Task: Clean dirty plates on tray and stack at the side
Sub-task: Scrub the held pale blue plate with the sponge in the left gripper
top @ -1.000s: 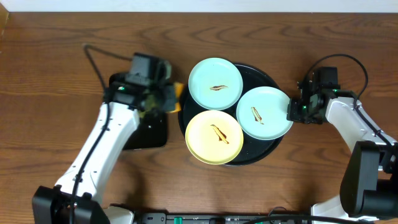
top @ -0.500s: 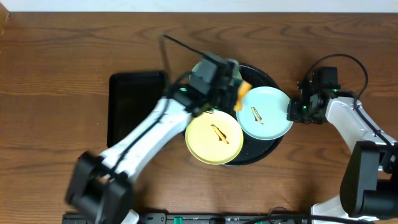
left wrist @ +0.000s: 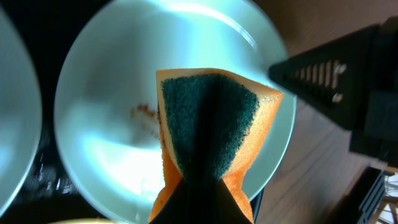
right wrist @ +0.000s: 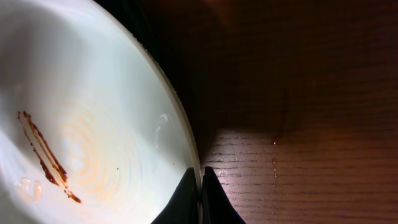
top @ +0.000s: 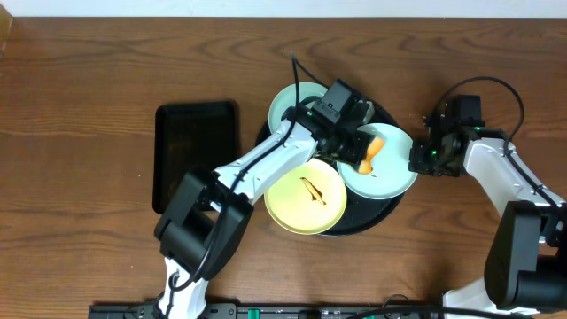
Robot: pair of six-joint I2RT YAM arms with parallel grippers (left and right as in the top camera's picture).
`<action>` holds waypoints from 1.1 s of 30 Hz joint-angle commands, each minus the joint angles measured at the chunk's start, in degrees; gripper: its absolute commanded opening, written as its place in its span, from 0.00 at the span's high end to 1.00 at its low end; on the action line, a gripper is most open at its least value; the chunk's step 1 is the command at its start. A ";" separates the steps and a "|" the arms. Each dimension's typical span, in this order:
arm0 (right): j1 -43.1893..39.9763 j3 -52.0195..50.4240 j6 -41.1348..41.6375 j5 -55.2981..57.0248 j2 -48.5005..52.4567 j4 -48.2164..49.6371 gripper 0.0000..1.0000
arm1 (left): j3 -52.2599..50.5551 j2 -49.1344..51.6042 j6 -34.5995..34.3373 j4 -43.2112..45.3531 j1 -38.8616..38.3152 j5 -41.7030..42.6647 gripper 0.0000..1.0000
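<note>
Stretched across tray [top: 376, 215], left arm holds left gripper [top: 358, 149] over right mint plate [top: 394, 177] on tray, jaws pinching orange sponge [left wrist: 211, 124]. Jaws of right gripper [top: 423, 158] clamp that plate's rim. Sponge moved rightward since 0.5 s ago; right arm unchanged.

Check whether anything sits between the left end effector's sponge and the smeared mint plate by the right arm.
Nothing visible does. The sponge, clamped in the left end effector, hangs right over the mint plate, the smear exposed beside it. The right end effector pinches that plate's rim, clear of the sponge.
</note>
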 commanded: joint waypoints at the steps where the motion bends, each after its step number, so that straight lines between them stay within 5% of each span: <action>1: -0.24 0.37 -0.15 0.66 0.28 -0.26 0.99 | 1.46 1.81 2.64 1.36 -1.66 1.01 0.93; 13: -0.24 0.37 -0.15 0.66 0.28 -0.68 0.99 | 1.46 7.58 1.75 6.47 -6.49 -3.45 0.92; 22: -0.24 0.37 -0.15 0.68 0.28 -1.75 0.99 | 1.44 8.07 1.75 6.03 -5.60 -20.57 0.92; 33: -0.24 0.37 -0.15 0.66 0.28 -2.43 0.99 | 1.44 8.07 1.75 6.23 -1.66 -22.86 0.92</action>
